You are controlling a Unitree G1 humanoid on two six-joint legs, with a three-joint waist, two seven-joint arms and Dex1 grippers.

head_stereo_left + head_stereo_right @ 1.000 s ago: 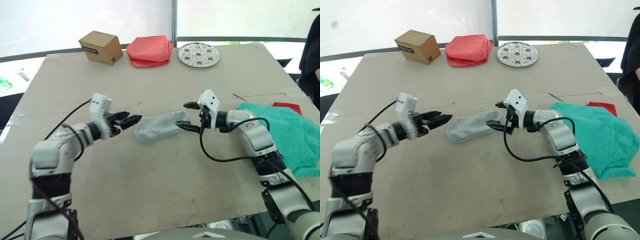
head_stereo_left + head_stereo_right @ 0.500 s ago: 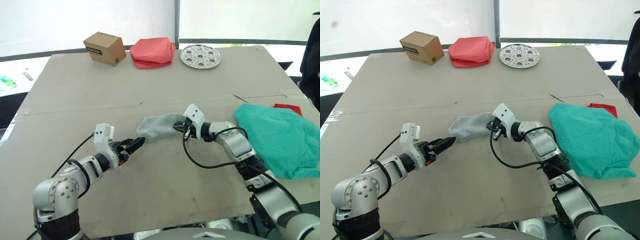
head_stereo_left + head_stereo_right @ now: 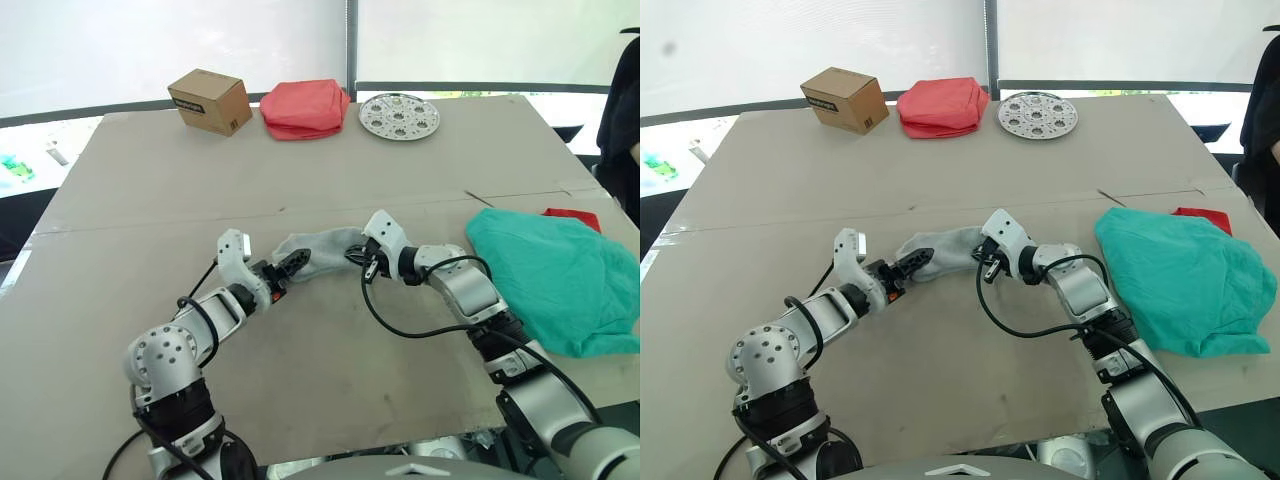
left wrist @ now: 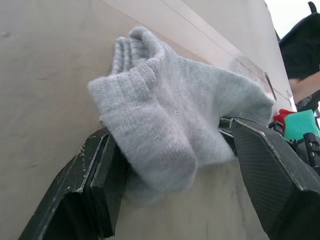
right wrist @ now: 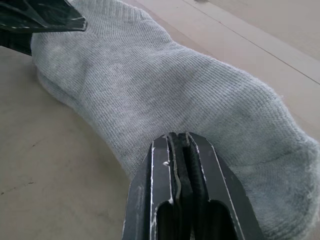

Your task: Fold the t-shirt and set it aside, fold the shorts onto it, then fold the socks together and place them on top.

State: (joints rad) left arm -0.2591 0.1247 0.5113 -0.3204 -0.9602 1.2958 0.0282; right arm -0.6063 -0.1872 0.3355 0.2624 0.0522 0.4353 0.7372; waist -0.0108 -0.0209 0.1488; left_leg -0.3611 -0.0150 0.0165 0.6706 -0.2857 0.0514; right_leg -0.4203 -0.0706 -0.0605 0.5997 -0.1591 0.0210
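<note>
The grey socks (image 3: 322, 246) lie stacked on the tabletop at the middle. My right gripper (image 3: 357, 256) is shut on their right end; the shut fingertips (image 5: 178, 146) rest against the knit. My left gripper (image 3: 291, 261) is open at their left end, with its fingers (image 4: 97, 182) on either side of the cloth. The teal shorts (image 3: 555, 275) lie folded at the right edge of the table. A corner of the red t-shirt (image 3: 576, 215) shows from under their far side.
Along the table's far edge stand a cardboard box (image 3: 209, 98), a folded salmon-pink cloth (image 3: 303, 105) and a round perforated metal disc (image 3: 399, 115). A person in dark clothing (image 3: 622, 100) stands at the far right. A seam crosses the tabletop (image 3: 150, 215).
My right gripper has moved down and shut on the socks' right end. My left arm swung in so its open fingers now straddle the left end. The camera shifted.
</note>
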